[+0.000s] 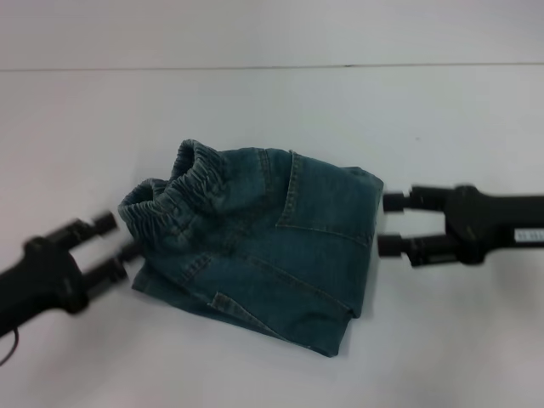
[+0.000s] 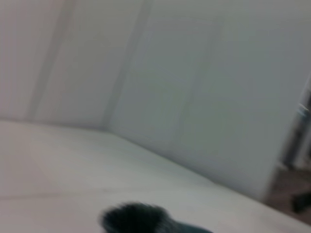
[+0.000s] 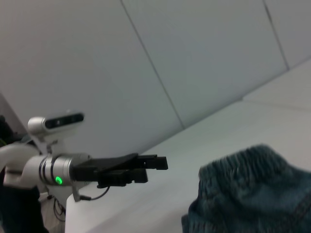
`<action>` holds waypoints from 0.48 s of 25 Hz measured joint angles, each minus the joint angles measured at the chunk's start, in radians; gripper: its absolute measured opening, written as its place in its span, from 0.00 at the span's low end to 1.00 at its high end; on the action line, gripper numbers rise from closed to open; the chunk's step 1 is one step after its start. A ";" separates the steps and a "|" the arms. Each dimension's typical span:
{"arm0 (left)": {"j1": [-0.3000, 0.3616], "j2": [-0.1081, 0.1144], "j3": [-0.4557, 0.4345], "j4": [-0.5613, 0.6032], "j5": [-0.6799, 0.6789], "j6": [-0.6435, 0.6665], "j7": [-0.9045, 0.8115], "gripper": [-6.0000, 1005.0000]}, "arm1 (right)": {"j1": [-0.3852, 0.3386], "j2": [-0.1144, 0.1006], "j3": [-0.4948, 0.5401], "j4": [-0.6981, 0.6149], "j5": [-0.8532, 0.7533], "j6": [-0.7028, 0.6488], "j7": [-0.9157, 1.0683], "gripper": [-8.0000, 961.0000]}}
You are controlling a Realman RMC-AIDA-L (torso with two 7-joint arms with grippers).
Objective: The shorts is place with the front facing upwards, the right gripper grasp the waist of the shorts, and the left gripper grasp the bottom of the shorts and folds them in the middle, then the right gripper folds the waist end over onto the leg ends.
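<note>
A plain white table [image 1: 442, 340] spreads before me, meeting a pale panelled wall behind. My left gripper [image 1: 119, 248] hangs just beside the shorts [image 1: 263, 246] on their waistband side, fingers spread apart with nothing between them; the lower fingertip seems to touch or nearly touch the cloth, though blur keeps me from being sure. My right gripper [image 1: 391, 224] sits just off the opposite edge of the shorts, its two fingers likewise parted and empty, a small gap showing between them and the denim.

The shorts lie folded into a compact bundle, their long axis running across the table between my two grippers. The waist of the shorts [image 1: 174, 195] puckers up toward my left gripper. The leg hems I cannot pick out; they are tucked under or lost in the fold. From my left wrist only a dark blurred scrap of the fabric shows.
</note>
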 joint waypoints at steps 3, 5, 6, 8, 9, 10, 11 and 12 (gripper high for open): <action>-0.017 0.001 0.034 0.065 0.081 0.048 -0.042 0.56 | -0.022 0.006 0.042 0.005 -0.061 -0.025 -0.004 0.98; -0.029 0.003 0.042 0.074 0.100 0.058 -0.057 0.64 | -0.032 0.014 0.065 0.006 -0.093 -0.028 -0.011 0.98; -0.034 0.005 0.046 0.075 0.104 0.060 -0.061 0.68 | -0.038 0.022 0.085 0.005 -0.120 -0.025 -0.017 0.98; -0.044 0.008 0.050 0.077 0.110 0.063 -0.066 0.76 | -0.041 0.032 0.104 0.002 -0.142 -0.025 -0.022 0.98; -0.046 0.010 0.052 0.078 0.113 0.064 -0.067 0.80 | -0.041 0.032 0.104 0.002 -0.142 -0.025 -0.022 0.98; -0.047 0.011 0.052 0.079 0.117 0.064 -0.067 0.83 | -0.042 0.036 0.112 0.000 -0.152 -0.025 -0.023 0.98; -0.049 0.011 0.053 0.079 0.122 0.064 -0.067 0.86 | -0.041 0.040 0.115 0.000 -0.161 -0.024 -0.023 0.98; -0.050 0.011 0.054 0.080 0.128 0.064 -0.069 0.90 | -0.041 0.044 0.117 -0.001 -0.168 -0.023 -0.023 0.98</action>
